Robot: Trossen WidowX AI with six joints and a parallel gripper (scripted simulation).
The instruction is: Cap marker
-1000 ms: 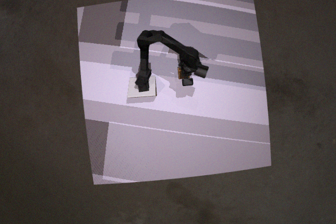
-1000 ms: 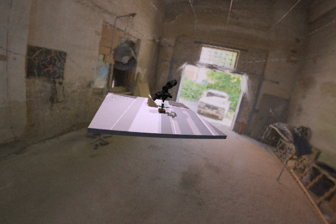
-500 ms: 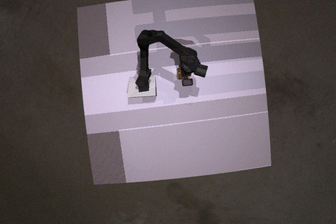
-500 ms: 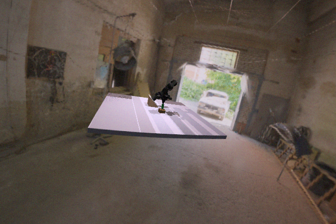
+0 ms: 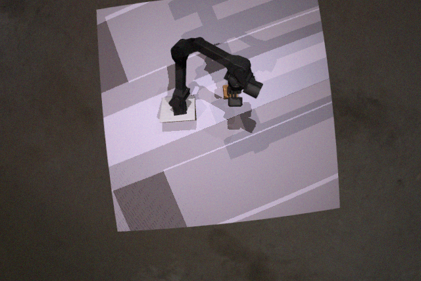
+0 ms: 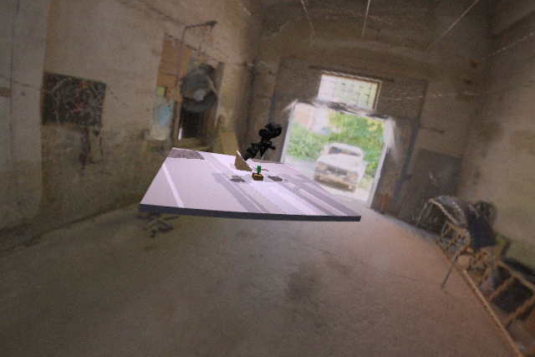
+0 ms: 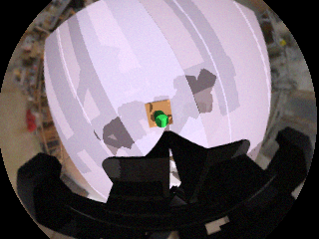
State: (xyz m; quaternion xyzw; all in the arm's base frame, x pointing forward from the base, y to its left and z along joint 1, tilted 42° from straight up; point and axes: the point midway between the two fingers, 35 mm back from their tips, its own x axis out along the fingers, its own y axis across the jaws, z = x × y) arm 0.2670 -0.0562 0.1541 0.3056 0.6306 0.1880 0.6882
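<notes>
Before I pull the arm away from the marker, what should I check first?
1. Tool shut, holding nothing: ok.
2. Holder block flat on the table: ok.
3. Marker upright in the block: ok.
4. Cap clicked fully down: cannot tell, too small.
5. No loose cap lying on the table: ok, none seen.
6. Tool apart from the marker: ok, it hangs above in the exterior view.

Top view: high overhead, straight down, whole desk in frame. Exterior: far off, low, level, facing across the desk. Wrist: close, just behind the gripper, looking down past it. All three share the holder beneath the gripper.
</notes>
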